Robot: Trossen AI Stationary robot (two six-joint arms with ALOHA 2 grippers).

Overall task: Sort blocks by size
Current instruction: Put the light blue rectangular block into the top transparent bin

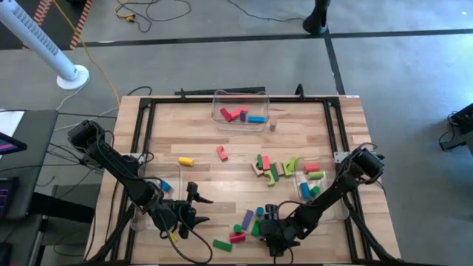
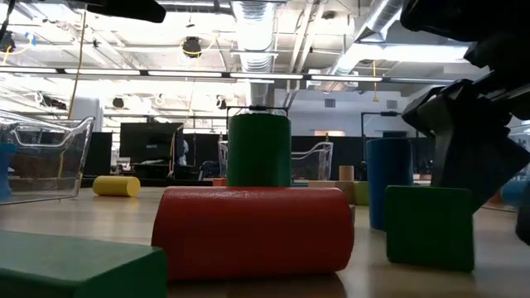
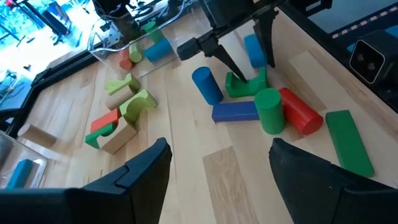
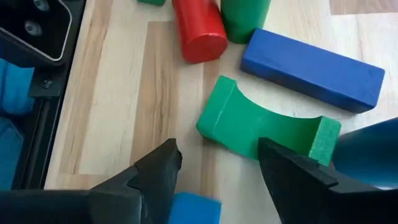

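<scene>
Near the table's front edge lies a cluster of blocks: a green arch (image 4: 261,124), a blue bar (image 4: 311,68), a red cylinder (image 3: 300,112) lying on its side, an upright green cylinder (image 3: 268,111), an upright blue cylinder (image 3: 206,84) and a green bar (image 3: 348,142). My right gripper (image 4: 217,155) is open and slants down over the green arch, one finger on either side of the arch's near end. To the cluster's left, my left gripper (image 3: 217,155) waits above the table, open and with nothing between its fingers. My right gripper has its open fingers (image 3: 231,65) down at the green arch (image 3: 245,86), which lies flat on the table. I cannot tell whether either finger touches it.
A clear bin (image 1: 240,111) at the far side holds red, pink and blue blocks. Another bin (image 1: 316,185) at the right holds several blocks. More blocks lie mid-table (image 1: 270,168), with a yellow cylinder (image 1: 185,160) and a red block (image 1: 222,153) farther left.
</scene>
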